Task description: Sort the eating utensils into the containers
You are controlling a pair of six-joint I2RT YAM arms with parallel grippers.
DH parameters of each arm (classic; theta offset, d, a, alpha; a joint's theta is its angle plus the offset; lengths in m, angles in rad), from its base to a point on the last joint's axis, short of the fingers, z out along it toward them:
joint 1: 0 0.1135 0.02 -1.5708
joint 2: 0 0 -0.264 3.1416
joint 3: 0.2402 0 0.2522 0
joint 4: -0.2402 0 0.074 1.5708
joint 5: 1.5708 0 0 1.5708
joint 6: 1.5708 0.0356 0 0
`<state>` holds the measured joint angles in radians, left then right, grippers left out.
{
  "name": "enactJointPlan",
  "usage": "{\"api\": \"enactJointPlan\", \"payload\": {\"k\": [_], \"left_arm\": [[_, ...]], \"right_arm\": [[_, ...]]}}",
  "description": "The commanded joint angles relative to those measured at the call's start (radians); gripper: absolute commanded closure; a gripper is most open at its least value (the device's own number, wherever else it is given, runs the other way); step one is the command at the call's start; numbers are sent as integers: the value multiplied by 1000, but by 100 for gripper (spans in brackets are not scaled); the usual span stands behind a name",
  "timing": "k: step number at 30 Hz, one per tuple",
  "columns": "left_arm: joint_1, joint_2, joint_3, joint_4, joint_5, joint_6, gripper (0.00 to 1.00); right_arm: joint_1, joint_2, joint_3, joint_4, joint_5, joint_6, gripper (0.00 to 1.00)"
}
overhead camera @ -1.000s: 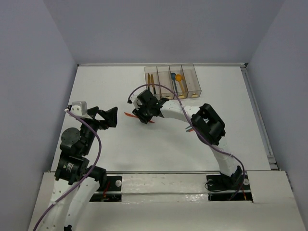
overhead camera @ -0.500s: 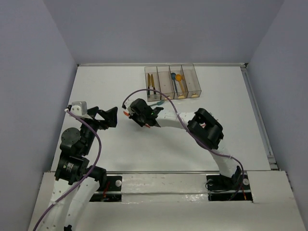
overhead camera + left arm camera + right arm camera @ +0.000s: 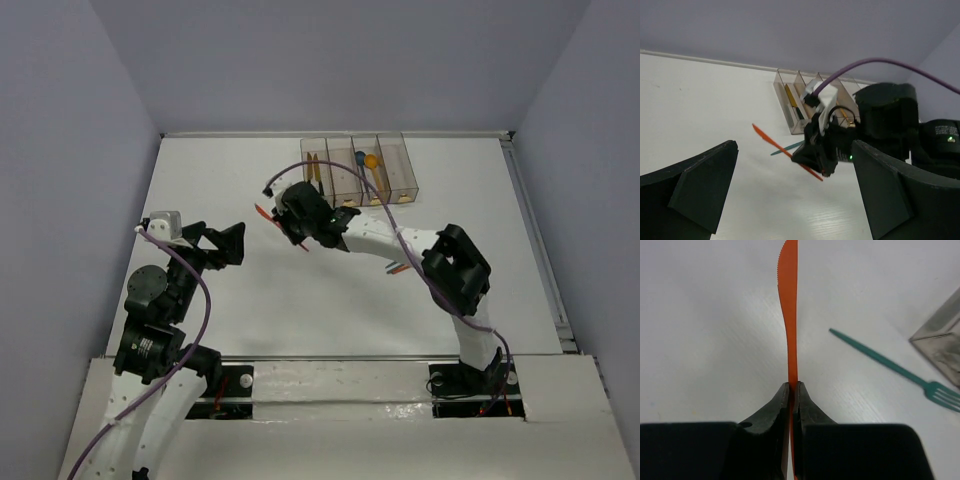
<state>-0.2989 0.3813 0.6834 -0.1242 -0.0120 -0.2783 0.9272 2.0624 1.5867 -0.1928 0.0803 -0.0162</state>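
Observation:
My right gripper (image 3: pixel 794 385) is shut on an orange knife (image 3: pixel 788 305), gripping it at mid-length with the serrated blade pointing away. It holds the knife above the table, front-left of the clear containers (image 3: pixel 360 170); the top view shows this gripper (image 3: pixel 292 225) and the knife (image 3: pixel 263 212). A teal fork (image 3: pixel 890 367) lies on the table beside the bins' near corner (image 3: pixel 940 340). The left bin holds orange knives (image 3: pixel 313 168); the third holds a blue spoon (image 3: pixel 362 160) and an orange spoon (image 3: pixel 372 161). My left gripper (image 3: pixel 235 243) is open and empty, left of the knife.
More utensil ends, red-orange and teal (image 3: pixel 399 268), poke out from under my right forearm. The table's raised right rim (image 3: pixel 535 240) and the back wall bound the surface. In the left wrist view the right gripper (image 3: pixel 815 155) and the bins (image 3: pixel 805 95) lie ahead.
My right gripper has moved back and slightly right towards the bins with the orange knife in it, and the right elbow swung right. The left arm has not moved.

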Motion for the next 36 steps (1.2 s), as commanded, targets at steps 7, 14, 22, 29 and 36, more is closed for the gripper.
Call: {"api": "enactJointPlan", "payload": {"k": [7, 14, 22, 29, 36], "left_arm": [[-17, -4, 39, 44, 6, 7, 1], [-17, -2, 39, 41, 7, 7, 1], [-17, -2, 39, 41, 7, 7, 1], [-17, -5, 41, 41, 7, 8, 1], [-17, -7, 38, 43, 7, 7, 1]], "right_arm": [[-254, 36, 251, 64, 82, 192, 100], [-330, 189, 475, 12, 87, 268, 100], [-349, 294, 553, 24, 65, 366, 100], [-349, 285, 478, 58, 70, 420, 80], [-349, 226, 460, 73, 79, 409, 44]]}}
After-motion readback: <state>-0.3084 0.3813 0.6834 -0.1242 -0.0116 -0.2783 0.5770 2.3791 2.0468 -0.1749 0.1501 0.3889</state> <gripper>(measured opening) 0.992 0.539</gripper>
